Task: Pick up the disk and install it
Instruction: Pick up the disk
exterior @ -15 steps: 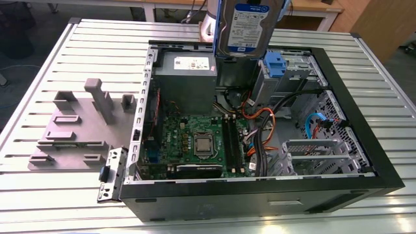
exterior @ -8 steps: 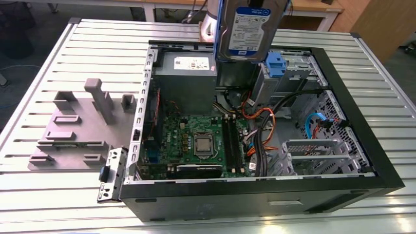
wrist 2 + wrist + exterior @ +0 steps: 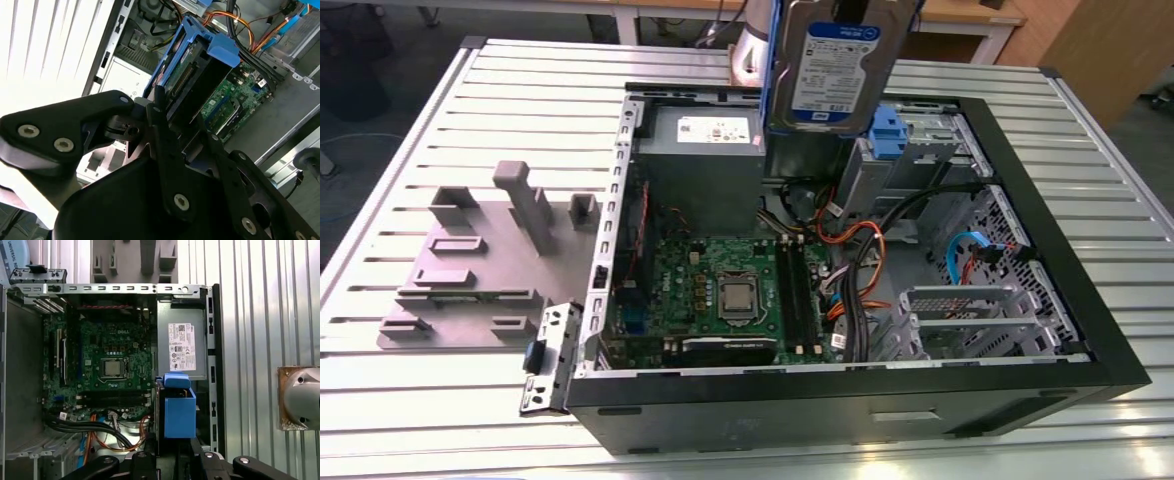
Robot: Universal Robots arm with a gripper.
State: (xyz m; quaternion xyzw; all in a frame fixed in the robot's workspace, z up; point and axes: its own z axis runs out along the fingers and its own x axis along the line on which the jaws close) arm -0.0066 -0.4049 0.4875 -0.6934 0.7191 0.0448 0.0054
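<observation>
The disk [image 3: 834, 65], a silver-grey drive with a white-and-blue label in a blue carrier bracket, hangs upright above the back of the open computer case [image 3: 854, 390]. My gripper [image 3: 177, 117] is shut on it, one black finger [image 3: 159, 107] on each flat side. In the first wrist view the disk [image 3: 179, 410] shows end-on as a blue block with its handle. There it hovers beside the grey power-supply box [image 3: 182, 347], and the gripper [image 3: 175, 455] sits just behind it. The disk [image 3: 192, 65] touches nothing in the case.
The case lies on its side on a slatted metal table [image 3: 520, 110], motherboard [image 3: 727, 290] and cables exposed. Another blue bracket [image 3: 891, 130] sits in the drive bay at the back. A grey fixture block [image 3: 480, 270] stands at the exterior view's left.
</observation>
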